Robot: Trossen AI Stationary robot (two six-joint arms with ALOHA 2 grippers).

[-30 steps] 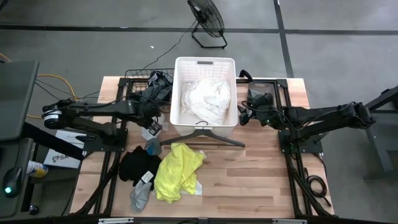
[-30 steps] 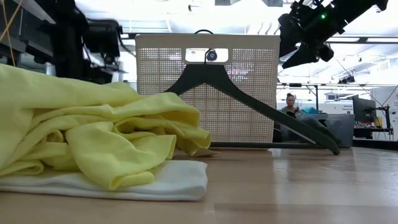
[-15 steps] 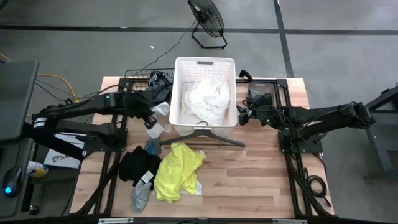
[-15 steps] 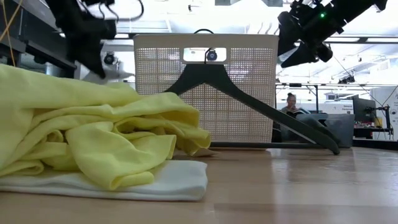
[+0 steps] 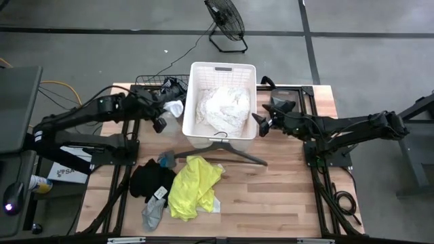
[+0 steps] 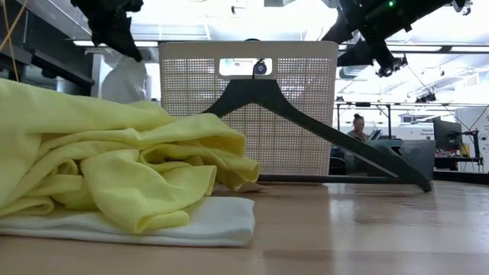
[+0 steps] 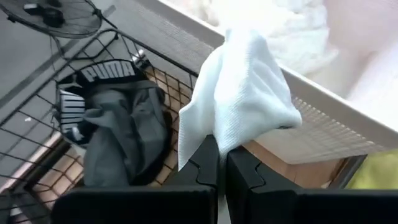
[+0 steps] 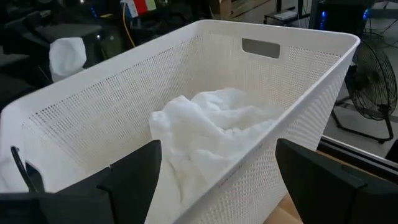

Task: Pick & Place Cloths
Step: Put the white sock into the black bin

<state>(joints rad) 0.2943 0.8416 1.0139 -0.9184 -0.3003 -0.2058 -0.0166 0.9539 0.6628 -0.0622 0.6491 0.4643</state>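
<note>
Since a second ago my left gripper (image 5: 165, 110) has lifted a small white cloth (image 5: 174, 107) and holds it clenched just left of the white basket (image 5: 224, 70). My right gripper (image 5: 260, 124), jaws spread and empty, has edged against the basket's right wall.

Robotics lab / open workshop floor, not a home. Bare grey concrete floor (image 5: 380, 27) with dark seam lines, black floor fan (image 5: 226, 19) beyond the far edge of the butcher-block workbench (image 5: 285, 196), loose yellow cable (image 5: 57, 87). Low view: bright ceiling strip lights (image 6: 451, 47), workstations, a person seated at a desk (image 6: 357, 127).
</note>
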